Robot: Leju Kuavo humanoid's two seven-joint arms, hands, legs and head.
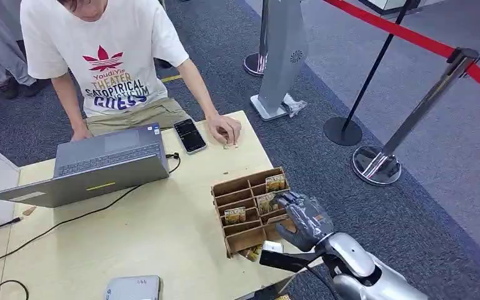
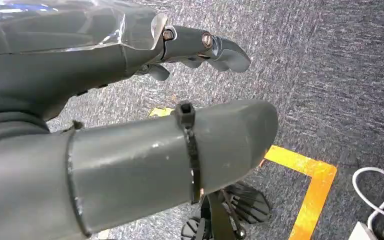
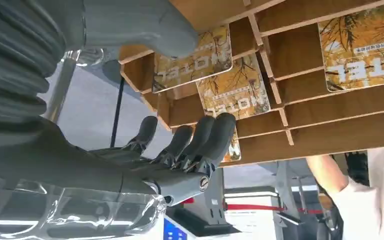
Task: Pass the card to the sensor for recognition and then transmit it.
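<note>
On the pale wooden table (image 1: 162,237) in the head view, the right hand (image 1: 303,220) is reaching into the brown cardboard divider rack (image 1: 245,219), beside a yellow hotel card (image 1: 266,202) standing in a compartment. In the left wrist view, the left hand (image 2: 130,100) is hanging over grey carpet (image 2: 330,75), fingers (image 2: 215,45) apart, holding nothing. In the right wrist view, the right hand's fingers (image 3: 205,140) are pressing against a card, thumb (image 3: 135,25) apart; whether it is gripping is unclear.
</note>
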